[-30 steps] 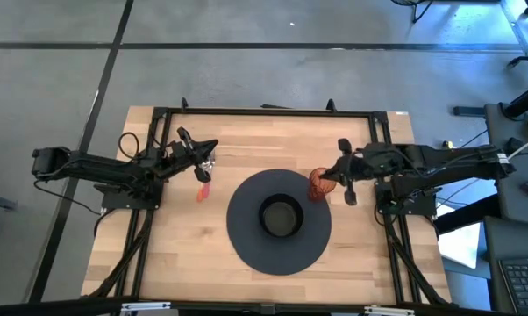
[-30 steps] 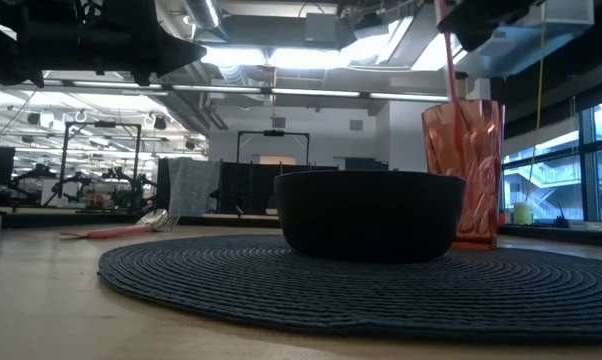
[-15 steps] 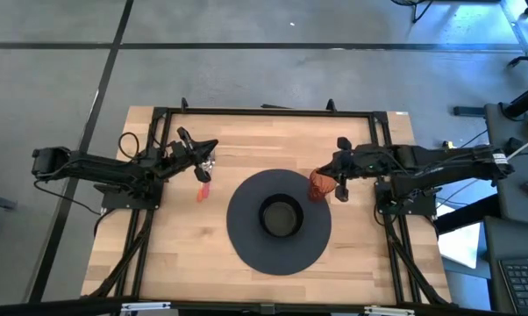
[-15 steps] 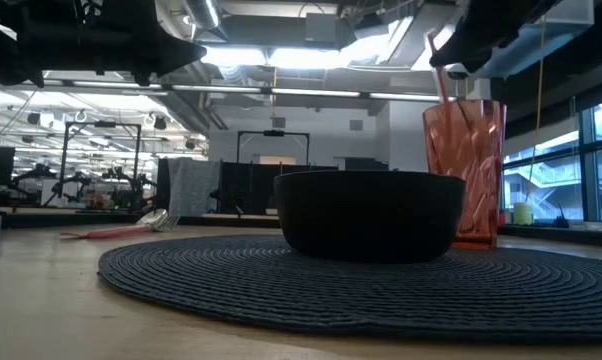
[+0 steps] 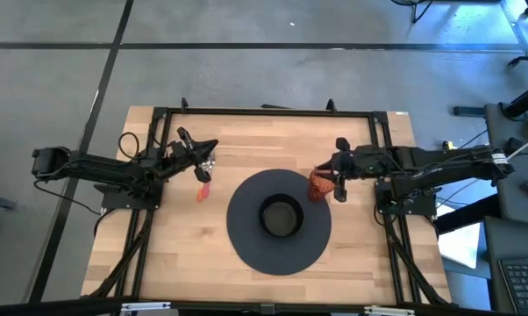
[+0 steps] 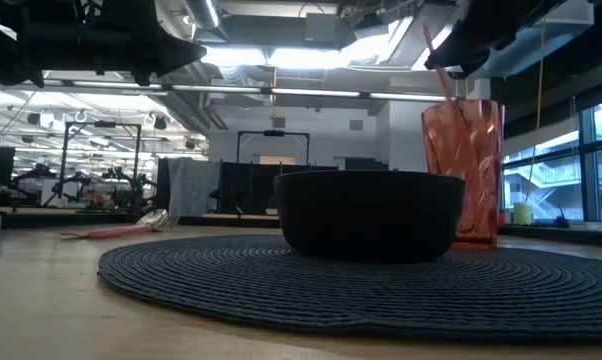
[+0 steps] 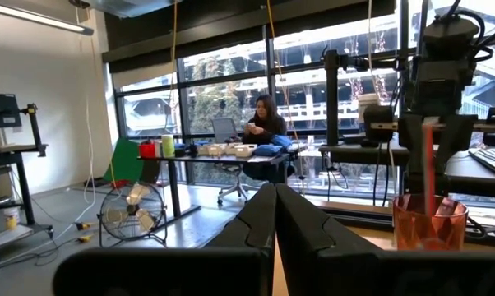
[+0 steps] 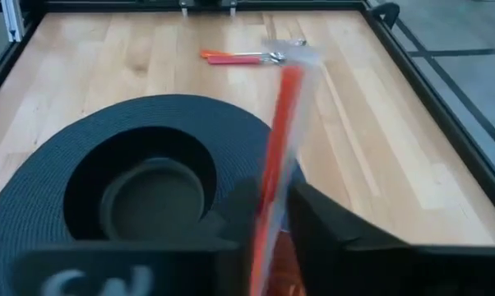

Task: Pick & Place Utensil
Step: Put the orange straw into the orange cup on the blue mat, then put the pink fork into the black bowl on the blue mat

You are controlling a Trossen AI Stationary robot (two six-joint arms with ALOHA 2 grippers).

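Observation:
My right gripper (image 5: pixel 336 175) is above the red tumbler (image 5: pixel 317 185), which stands on the right edge of the round dark placemat (image 5: pixel 246 241), and is opening around a red-handled utensil (image 8: pixel 281 131). The utensil's lower part reaches into the tumbler (image 6: pixel 463 170). A black bowl (image 5: pixel 280 217) sits mid-mat. Two more utensils with metal heads, one orange-handled and one pink-handled, lie flat on the wood left of the mat. My left gripper (image 5: pixel 209 161) is shut and empty, above those utensils' far ends. My right gripper is letting go of the utensil's red handle (image 8: pixel 272 193) between its two fingers, which lie across it. The fingers come from the table's right side. The handle (image 6: pixel 441 75) slants from the gripper down into the tumbler. Its lower end is hidden by the tumbler's wall.
A black frame (image 5: pixel 264 111) runs around the table's far edge and sides. Bare wood (image 5: pixel 176 254) lies on the near left of the mat. A person (image 7: pixel 262 123) sits at a desk far off in the room.
My right gripper has moved a little toward the table's left, over the tumbler. The red utensil it is letting go of stood upright and now tips, with its lower part in the tumbler.

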